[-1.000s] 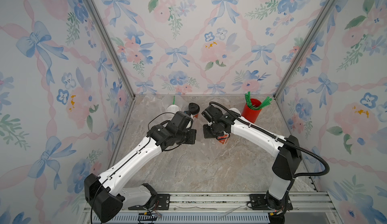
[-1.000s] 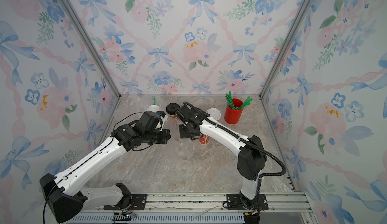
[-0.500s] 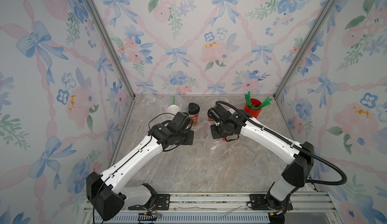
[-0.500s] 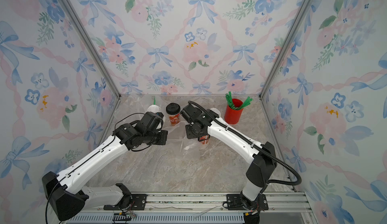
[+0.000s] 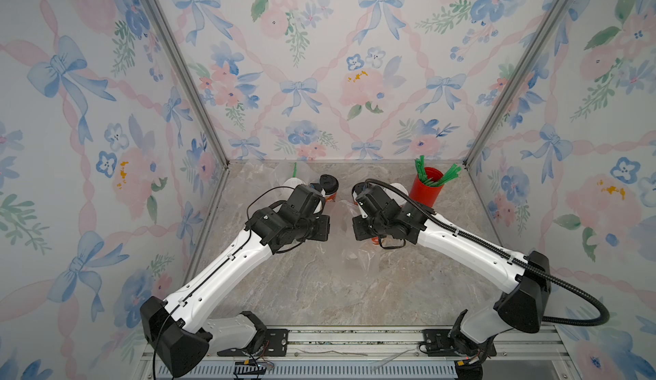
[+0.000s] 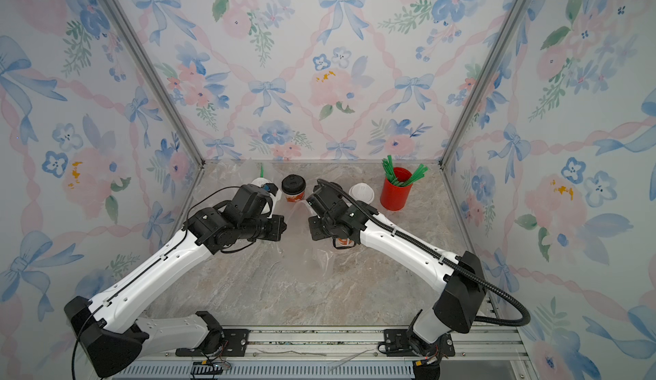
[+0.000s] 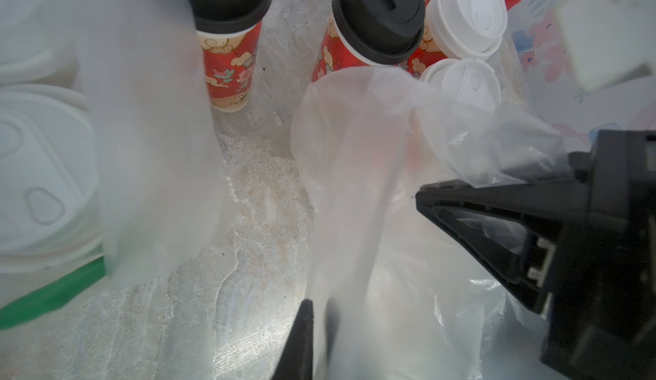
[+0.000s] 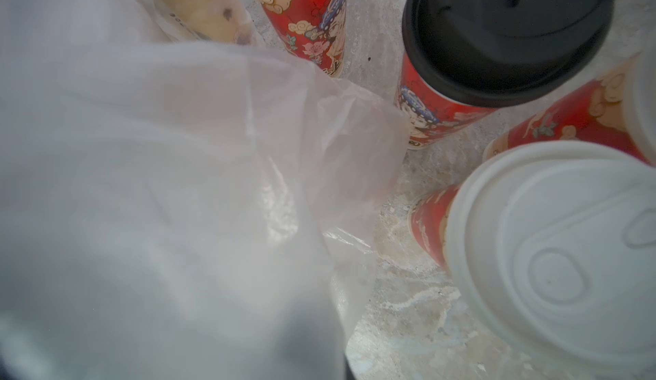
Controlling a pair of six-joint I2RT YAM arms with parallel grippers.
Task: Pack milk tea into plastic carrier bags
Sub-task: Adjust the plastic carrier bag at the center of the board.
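Observation:
Both arms meet over mid-table with a clear plastic carrier bag (image 5: 349, 250) between them. My left gripper (image 7: 316, 310) is shut on the bag's film (image 7: 355, 183). The left wrist view shows my right gripper (image 7: 426, 197) pinched on the same bag; in the right wrist view the film (image 8: 159, 200) hides its fingers. Milk tea cups stand behind: two red black-lidded cups (image 7: 227, 23) (image 7: 380, 16) and two white-lidded cups (image 7: 465, 16) (image 7: 461, 83). In a top view, two black-lidded cups (image 6: 293, 187) and white-lidded cups (image 6: 362, 193) show.
A plain red cup of green straws (image 5: 426, 187) stands at the back right. At the back left, more clear plastic holds white-lidded cups (image 7: 39, 183) and a green straw (image 5: 294, 169). Flowered walls enclose the table on three sides.
The right arm's elbow has swung out to the right and its wrist drew back, then came in again. The left arm has hardly moved. Both grippers stay shut on the bag.

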